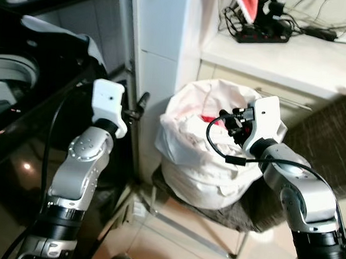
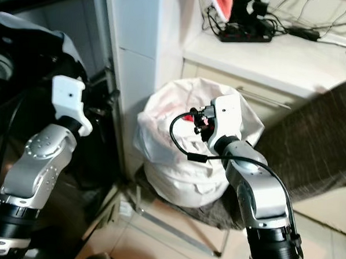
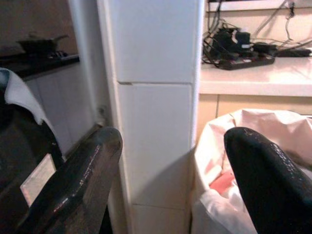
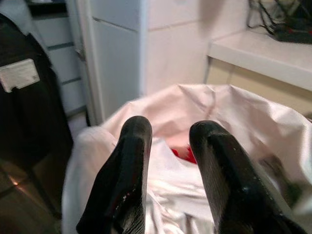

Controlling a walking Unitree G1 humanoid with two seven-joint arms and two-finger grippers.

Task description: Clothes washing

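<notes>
A white laundry bag (image 1: 206,166) stands open on a low stool, holding white clothes (image 4: 170,180) and a red garment (image 1: 208,118). My right gripper (image 1: 234,124) hovers at the bag's mouth, just above the clothes. In the right wrist view its fingers (image 4: 136,146) stand a little apart with nothing between them. My left gripper (image 1: 137,107) is raised beside the white pillar, left of the bag, open wide and empty. A dark washing machine (image 1: 24,98) with a pale drum rim sits at the far left, a white cloth (image 1: 56,30) draped on it.
The white pillar (image 1: 160,47) rises between the machine and the bag. Behind the bag a white counter (image 1: 292,60) carries a black power strip (image 1: 265,33) and cables. A dark brown fabric surface (image 1: 324,131) lies to the right. The stool's metal frame (image 1: 185,229) rests on the tiled floor.
</notes>
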